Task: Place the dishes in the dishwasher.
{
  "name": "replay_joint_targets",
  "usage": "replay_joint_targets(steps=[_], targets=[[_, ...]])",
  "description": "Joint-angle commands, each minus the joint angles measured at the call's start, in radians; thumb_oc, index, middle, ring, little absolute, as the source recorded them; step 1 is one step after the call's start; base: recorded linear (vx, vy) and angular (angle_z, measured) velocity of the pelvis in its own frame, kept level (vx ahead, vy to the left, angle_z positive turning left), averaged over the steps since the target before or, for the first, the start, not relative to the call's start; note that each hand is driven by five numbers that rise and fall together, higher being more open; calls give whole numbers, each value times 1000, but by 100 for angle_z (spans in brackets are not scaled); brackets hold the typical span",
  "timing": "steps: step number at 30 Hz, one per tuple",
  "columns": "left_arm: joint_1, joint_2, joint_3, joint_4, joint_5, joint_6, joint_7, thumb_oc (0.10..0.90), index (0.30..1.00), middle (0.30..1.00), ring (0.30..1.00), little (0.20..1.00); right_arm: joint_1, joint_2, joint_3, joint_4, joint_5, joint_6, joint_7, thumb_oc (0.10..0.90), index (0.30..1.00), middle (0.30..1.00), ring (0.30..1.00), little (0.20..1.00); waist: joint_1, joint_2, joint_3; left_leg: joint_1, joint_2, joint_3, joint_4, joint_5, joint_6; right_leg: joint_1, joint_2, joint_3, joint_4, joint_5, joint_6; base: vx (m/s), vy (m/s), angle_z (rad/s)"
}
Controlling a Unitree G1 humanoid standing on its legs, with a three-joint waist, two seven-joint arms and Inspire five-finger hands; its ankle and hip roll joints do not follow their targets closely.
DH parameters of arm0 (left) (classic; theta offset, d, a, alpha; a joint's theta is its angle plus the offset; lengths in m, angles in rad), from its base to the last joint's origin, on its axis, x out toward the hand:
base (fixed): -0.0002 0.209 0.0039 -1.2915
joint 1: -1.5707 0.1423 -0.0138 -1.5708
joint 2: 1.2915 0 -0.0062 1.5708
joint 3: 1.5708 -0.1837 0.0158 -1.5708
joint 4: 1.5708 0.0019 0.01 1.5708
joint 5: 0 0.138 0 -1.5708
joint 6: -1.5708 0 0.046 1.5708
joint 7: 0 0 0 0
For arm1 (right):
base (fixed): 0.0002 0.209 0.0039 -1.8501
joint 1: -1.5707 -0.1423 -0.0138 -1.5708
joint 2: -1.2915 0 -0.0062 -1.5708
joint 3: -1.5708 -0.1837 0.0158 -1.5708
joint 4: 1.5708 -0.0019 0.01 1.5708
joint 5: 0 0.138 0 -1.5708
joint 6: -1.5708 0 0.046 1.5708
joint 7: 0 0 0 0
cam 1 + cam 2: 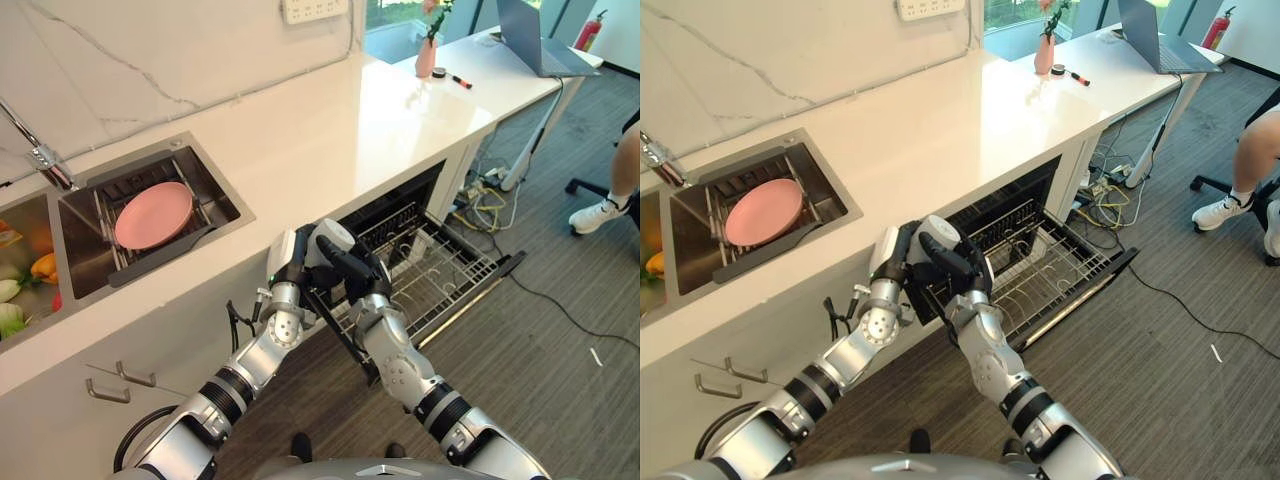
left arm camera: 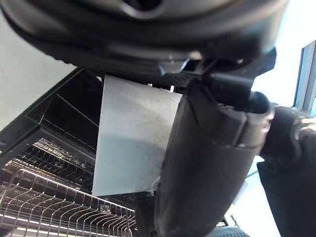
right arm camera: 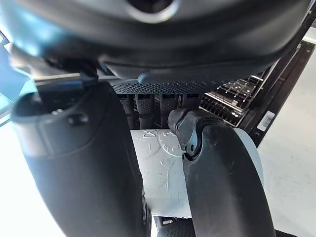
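- Right hand (image 1: 962,268) fingers are still open at the edge of a white dish (image 1: 938,232) — the left hand (image 1: 890,262) clasps its other side.
- Dish is held in the left hand, just above the near corner of the pulled-out dishwasher rack (image 1: 1055,272).
- A pink plate (image 1: 763,212) waits in the sink (image 1: 835,200), well apart — nearer the left arm.

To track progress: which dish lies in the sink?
The pink plate, on the rack in the sink; the white dish is by the open dishwasher.
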Motion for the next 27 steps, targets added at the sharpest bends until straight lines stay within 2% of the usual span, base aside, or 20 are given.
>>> replay_joint_targets(steps=[1, 3, 4, 5, 6, 12, 15, 20, 21, 27], targets=[[-275, -107, -114, -31, 12, -201, -22, 400, 300, 300, 300, 300, -230, 184, -26, 3, 102, -38, 114, 400, 300, 300, 300, 300, 36, -61, -21, 88, 13, -21, 4, -115, -20, -2, -86, -10, 14, 5, 90, 0, 0, 0], [-273, -105, -116, -25, 11, -199, -24, 400, 300, 300, 300, 300, -232, 176, -34, -6, 80, -47, 97, 400, 300, 300, 300, 300, 35, -60, -22, 90, 14, -22, 4, -117, -20, 0, -85, -10, 14, 4, 90, 0, 0, 0], [-272, -105, -117, -20, 10, -198, -26, 483, 425, 425, 425, 425, -234, 172, -41, -7, 67, -51, 88, 400, 300, 300, 300, 300, 34, -60, -23, 92, 14, -22, 4, -117, -20, 1, -85, -10, 14, 3, 89, 0, 0, 0], [-273, -103, -119, -12, 8, -195, -31, 720, 780, 780, 780, 780, -238, 169, -50, -11, 51, -58, 72, 400, 300, 300, 300, 300, 34, -59, -24, 93, 14, -21, 4, -118, -19, 2, -84, -9, 15, 2, 89, 0, 0, 0], [-271, -103, -126, -2, 3, -190, -43, 800, 900, 900, 900, 900, -243, 163, -67, -16, 25, -63, 50, 400, 300, 300, 300, 300, 32, -58, -25, 95, 15, -21, 4, -119, -19, 4, -83, -9, 15, 2, 89, 0, 0, 0], [-254, -93, -140, 54, -9, -162, -108, 800, 900, 900, 900, 900, -259, 122, -145, -33, -122, -65, -55, 400, 300, 300, 300, 300, 26, -48, -30, 100, 18, -26, 4, -121, -19, 13, -81, -15, 17, -2, 85, -4, -1, 2], [-238, -65, -150, 53, 36, -146, -148, 800, 900, 900, 900, 900, -268, 97, -198, -30, -212, -55, -114, 400, 300, 300, 300, 300, 28, -41, -30, 99, 20, -30, 4, -121, -20, 16, -79, -20, 17, -7, 83, -7, -4, 2], [-161, 21, -115, -60, 72, -142, -198, 800, 900, 900, 900, 900, -255, 58, -275, -50, -313, -39, -182, 400, 300, 300, 300, 300, 39, -31, -29, 100, 24, -42, 4, -118, -24, 21, -76, -36, 14, -17, 80, -16, -14, 7], [-94, 48, -79, -107, 78, -147, -214, 800, 900, 900, 900, 900, -239, 43, -311, -46, -354, -32, -200, 400, 300, 300, 300, 300, 51, -30, -26, 98, 29, -50, 4, -111, -27, 24, -75, -47, 12, -25, 78, -4, -19, 5], [-33, 68, -50, -119, 87, -138, -227, 800, 900, 900, 900, 900, -217, 48, -332, -20, -325, -30, -207, 400, 300, 300, 300, 300, 59, -29, -21, 92, 31, -59, 4, -105, -31, 26, -74, -62, 11, -29, 75, -13, -17, 15]])
